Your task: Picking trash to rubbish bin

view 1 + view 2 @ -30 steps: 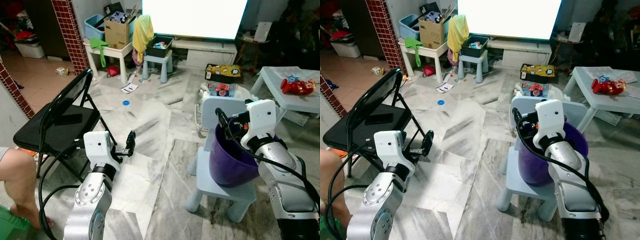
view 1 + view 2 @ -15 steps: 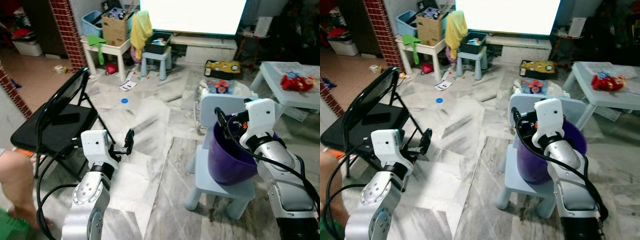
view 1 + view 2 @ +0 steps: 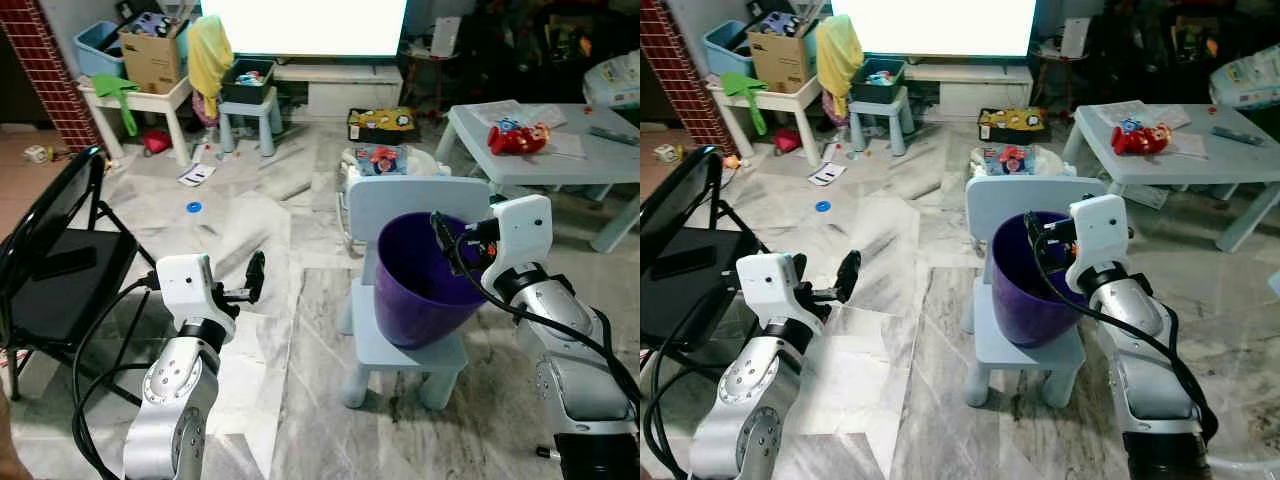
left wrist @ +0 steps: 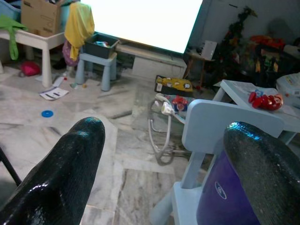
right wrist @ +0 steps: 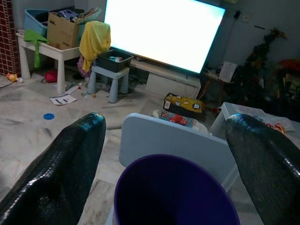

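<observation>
From my head, left eye view, I see the purple rubbish bin (image 3: 425, 275) standing on a small pale blue chair (image 3: 410, 345), leaning a little against its back. My right jaws (image 3: 438, 228) are at the bin's rim on my right side, but here I cannot tell if they are apart or together. My left jaws (image 3: 256, 275) hang in the air over the marble floor (image 3: 300, 400), well apart from the bin, pointing forward.

In the left wrist view my two fingers (image 4: 61, 173) stand wide apart with nothing between them; the chair and the bin lie ahead and to my right.

In the right wrist view my fingers (image 5: 56, 173) are also wide apart and hold nothing, and the bin's open mouth (image 5: 176, 192) is directly under and between them.

The trash I can make out is a paper scrap (image 3: 196, 175) and a blue ring (image 3: 194, 207) on the floor, far ahead on my left side. I judge my left arm is the nearer one, and I must walk closer first
</observation>
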Motion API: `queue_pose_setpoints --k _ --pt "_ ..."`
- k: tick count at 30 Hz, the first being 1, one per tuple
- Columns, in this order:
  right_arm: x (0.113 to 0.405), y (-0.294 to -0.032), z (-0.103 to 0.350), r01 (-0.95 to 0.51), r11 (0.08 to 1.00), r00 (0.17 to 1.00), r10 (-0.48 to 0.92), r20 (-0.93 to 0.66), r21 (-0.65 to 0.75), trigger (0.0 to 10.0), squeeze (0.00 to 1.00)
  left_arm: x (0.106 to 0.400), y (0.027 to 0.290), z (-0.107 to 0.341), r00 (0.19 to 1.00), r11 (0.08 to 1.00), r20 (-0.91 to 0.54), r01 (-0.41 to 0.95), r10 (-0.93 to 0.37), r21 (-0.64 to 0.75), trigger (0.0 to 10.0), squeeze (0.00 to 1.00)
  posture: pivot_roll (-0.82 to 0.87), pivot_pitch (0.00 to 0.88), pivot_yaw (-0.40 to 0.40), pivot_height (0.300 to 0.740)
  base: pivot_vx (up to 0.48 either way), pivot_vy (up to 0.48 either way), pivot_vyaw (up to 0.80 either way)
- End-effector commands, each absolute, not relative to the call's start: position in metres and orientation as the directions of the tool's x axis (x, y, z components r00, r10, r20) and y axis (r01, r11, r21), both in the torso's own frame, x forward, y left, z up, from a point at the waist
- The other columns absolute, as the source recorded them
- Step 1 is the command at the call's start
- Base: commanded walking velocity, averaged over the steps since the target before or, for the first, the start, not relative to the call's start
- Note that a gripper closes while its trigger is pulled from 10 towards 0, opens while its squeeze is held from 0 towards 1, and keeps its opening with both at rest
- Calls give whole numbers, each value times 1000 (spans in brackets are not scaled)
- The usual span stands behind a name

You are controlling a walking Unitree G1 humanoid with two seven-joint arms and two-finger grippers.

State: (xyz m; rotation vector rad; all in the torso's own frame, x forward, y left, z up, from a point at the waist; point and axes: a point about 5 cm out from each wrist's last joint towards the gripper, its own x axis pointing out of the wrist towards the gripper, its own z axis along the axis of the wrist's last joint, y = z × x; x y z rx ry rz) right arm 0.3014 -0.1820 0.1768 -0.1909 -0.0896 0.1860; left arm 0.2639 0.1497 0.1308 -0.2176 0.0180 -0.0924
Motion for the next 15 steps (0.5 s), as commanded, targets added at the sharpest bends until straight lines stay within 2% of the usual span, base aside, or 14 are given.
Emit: queue_pose_setpoints --k 1,4,9,12,15 --pt "301 -185 178 -162 966 981 180 74 -203 10000 0 264 150 129 996 972 -25 83 -91 -222 10000 0 51 9 -49 740 0 0 -769" --pt "301 -185 178 -161 966 981 179 73 -202 10000 0 264 149 128 995 971 -27 84 -93 -223 10000 0 51 9 -49 740 0 0 -765" --pt "300 -185 177 -160 966 981 178 72 -202 10000 0 264 148 127 995 971 -31 87 -96 -223 10000 0 51 9 -49 740 260 0 -750" --pt "300 -185 178 -160 966 981 178 72 -201 10000 0 264 149 127 995 971 -32 86 -96 -223 10000 0 48 14 -48 740 270 0 -431" --pt "300 -185 178 -162 966 981 179 73 -202 10000 0 264 148 127 995 971 -33 86 -96 -223 10000 0 48 15 -49 740 273 0 0"
